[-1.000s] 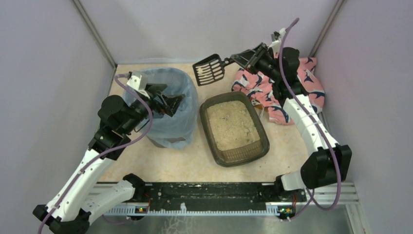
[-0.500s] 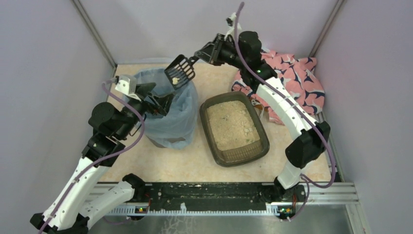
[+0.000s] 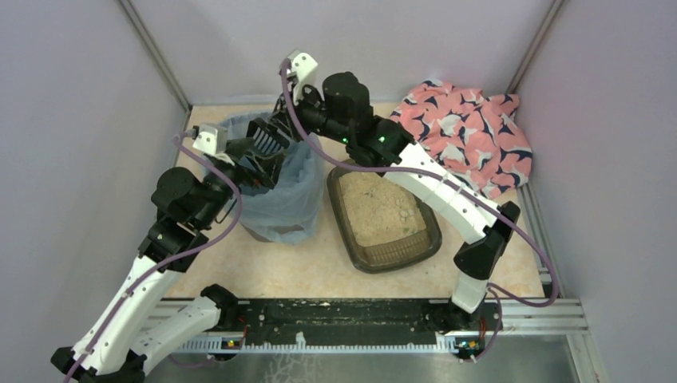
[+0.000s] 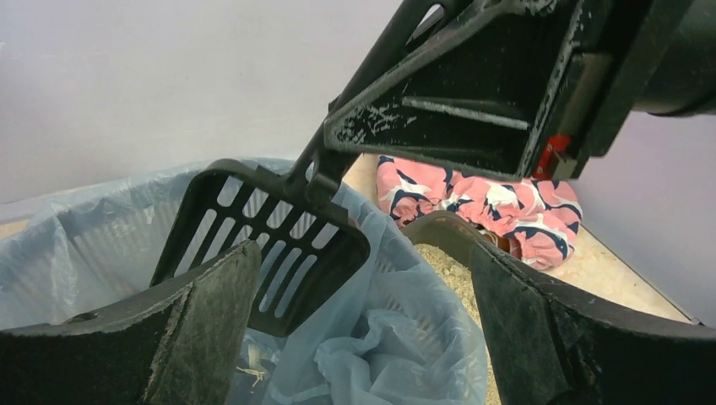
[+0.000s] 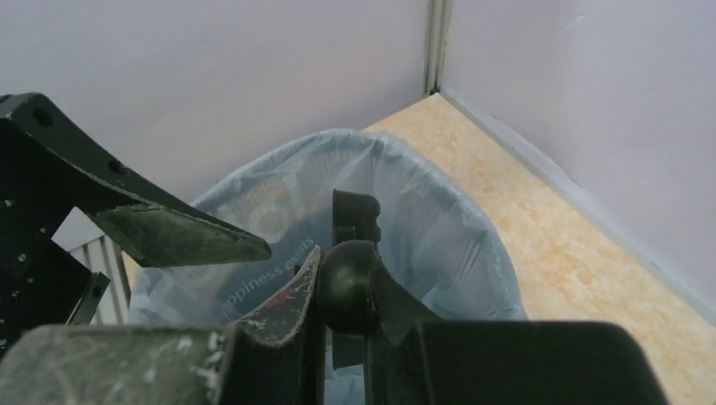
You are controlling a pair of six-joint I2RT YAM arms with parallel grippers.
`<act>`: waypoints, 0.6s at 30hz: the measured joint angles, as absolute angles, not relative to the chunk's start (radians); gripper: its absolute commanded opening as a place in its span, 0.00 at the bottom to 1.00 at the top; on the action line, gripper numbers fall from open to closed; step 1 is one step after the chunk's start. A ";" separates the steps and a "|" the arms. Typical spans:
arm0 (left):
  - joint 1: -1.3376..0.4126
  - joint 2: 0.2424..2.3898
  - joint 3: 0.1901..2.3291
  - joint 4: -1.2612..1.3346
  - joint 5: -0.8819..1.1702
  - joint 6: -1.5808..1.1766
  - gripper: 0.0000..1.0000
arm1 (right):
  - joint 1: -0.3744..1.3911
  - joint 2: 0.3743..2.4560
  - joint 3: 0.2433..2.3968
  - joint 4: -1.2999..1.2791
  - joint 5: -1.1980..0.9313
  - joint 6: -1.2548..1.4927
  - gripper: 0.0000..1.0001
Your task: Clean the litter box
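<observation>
Observed right tool (image 3: 289, 121) clamped on the handle of the black slotted scoop (image 4: 262, 253), with its arm stretched from the right side across to the far left of the surface (image 3: 319, 267). Noted scoop head tipped downward over the mouth of the round bin (image 3: 279, 209), with its slotted face turned toward the left wrist camera and its lower edge dipping inside the rim. Noted pale dust speckling the right tool's body in the left wrist view.

Found left tool (image 4: 363, 261) with fingers (image 4: 211, 321) spread wide apart, gripping nothing, poised at the near left side of the bin's mouth. Saw scoop head framed between and beyond those two fingers in the left wrist view. Could not tell any contact between left tool and the translucent blue bag (image 5: 439, 219) lining the bin and folded over its rim.

Located litter box (image 3: 397, 257) flat on the surface, just right of the bin, its long axis skewed slightly with the near end swung rightward. Recorded beige litter (image 3: 382, 203) spread across its floor, with the far end partly hidden under the right arm. Could not tell box-to-bin contact.

Logged pink patterned cloth (image 3: 467, 136) bunched in the far right corner, near the litter box's far right side.
</observation>
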State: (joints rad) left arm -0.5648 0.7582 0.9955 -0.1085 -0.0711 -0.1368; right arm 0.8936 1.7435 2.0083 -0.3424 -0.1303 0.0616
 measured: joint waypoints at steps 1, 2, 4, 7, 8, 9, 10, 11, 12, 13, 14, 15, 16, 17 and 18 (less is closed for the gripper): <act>-0.565 0.758 0.994 -0.108 -0.072 -0.137 0.99 | 0.908 1.744 2.008 -0.347 -0.118 0.043 0.00; -0.565 0.758 0.994 -0.108 -0.072 -0.137 0.99 | 0.916 1.744 2.008 -0.346 -0.110 0.027 0.00; -0.564 0.758 0.994 -0.106 -0.075 -0.137 0.99 | 0.910 1.742 2.002 -0.334 -0.108 0.022 0.00; -0.561 0.758 0.992 -0.105 -0.077 -0.137 0.99 | 0.846 1.718 1.947 -0.277 -0.168 0.084 0.00; -0.560 0.758 0.991 -0.105 -0.078 -0.137 0.99 | 0.819 1.706 1.922 -0.254 -0.195 0.118 0.00; -0.560 0.758 0.990 -0.105 -0.078 -0.137 0.99 | 0.778 1.684 1.878 -0.209 -0.237 0.169 0.00; -0.560 0.759 0.990 -0.105 -0.078 -0.137 0.99 | 0.729 1.657 1.826 -0.160 -0.277 0.230 0.00; -0.560 0.759 0.990 -0.105 -0.078 -0.137 0.99 | 0.677 1.628 1.774 -0.110 -0.316 0.296 0.00; -0.560 0.759 0.990 -0.105 -0.078 -0.137 0.99 | 0.620 1.599 1.720 -0.052 -0.353 0.365 0.00; -0.560 0.759 0.990 -0.105 -0.077 -0.137 0.99 | 0.543 1.560 1.641 0.038 -0.399 0.461 0.00; -0.560 0.760 0.990 -0.105 -0.077 -0.137 0.99 | 0.473 1.528 1.584 0.102 -0.430 0.543 0.00; -0.560 0.763 0.990 -0.105 -0.076 -0.137 0.99 | 0.400 1.499 1.527 0.172 -0.466 0.629 0.00; -0.560 0.765 0.990 -0.105 -0.075 -0.137 0.99 | 0.333 1.476 1.477 0.234 -0.495 0.709 0.00; -0.559 0.769 0.990 -0.105 -0.073 -0.137 0.99 | 0.264 1.454 1.431 0.293 -0.520 0.783 0.00; -0.559 0.773 0.990 -0.105 -0.070 -0.137 0.99 | 0.197 1.431 1.384 0.329 -0.537 0.844 0.00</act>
